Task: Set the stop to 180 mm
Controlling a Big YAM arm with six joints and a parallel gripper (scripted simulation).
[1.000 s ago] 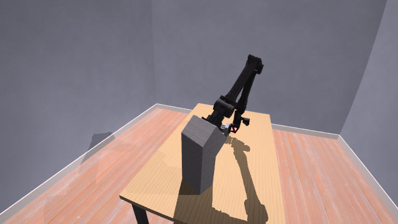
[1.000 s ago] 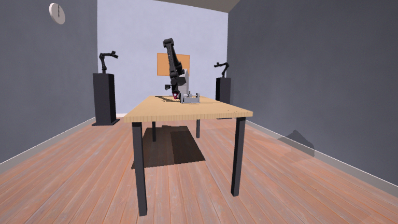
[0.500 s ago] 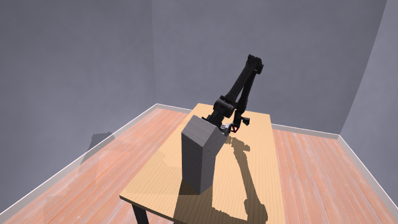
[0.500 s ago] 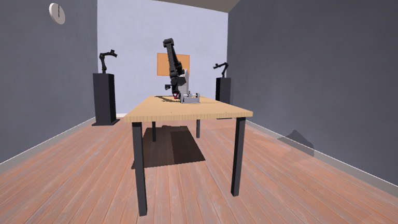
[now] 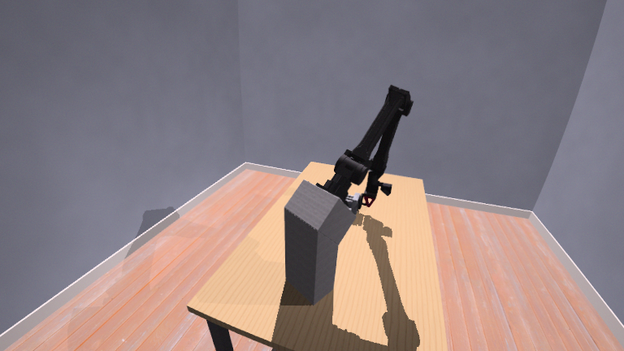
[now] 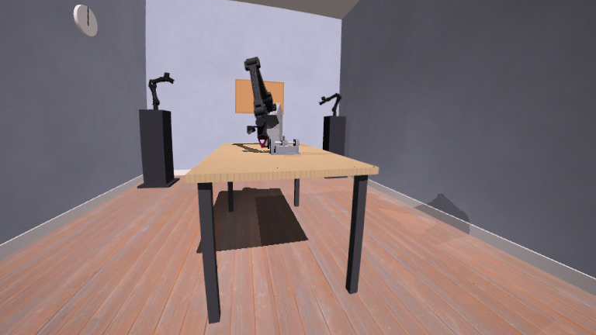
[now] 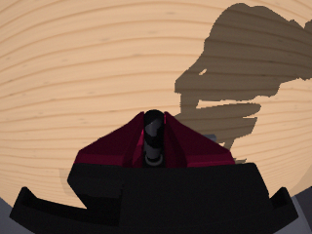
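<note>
A small grey stop fixture (image 6: pixel 285 146) with its handwheel sits on the wooden table, next to a tall grey block. My gripper (image 6: pixel 262 141) with dark red fingers hangs at the fixture's left end, pointing down. In the wrist view the red fingers are shut on a dark round knob, the handwheel's handle (image 7: pixel 154 132), above the table top. In the top view the gripper (image 5: pixel 366 201) shows just beside the fixture's grey end (image 5: pixel 353 200), with most of the fixture hidden behind the block. The scale reading is too small to tell.
A tall grey block (image 5: pixel 314 241) stands on the table and hides most of the fixture from the top view. Two black pedestals with small arms (image 6: pixel 154 146) (image 6: pixel 334 131) stand on the floor beyond the table. The arm's shadow (image 7: pixel 248 72) falls on the table top.
</note>
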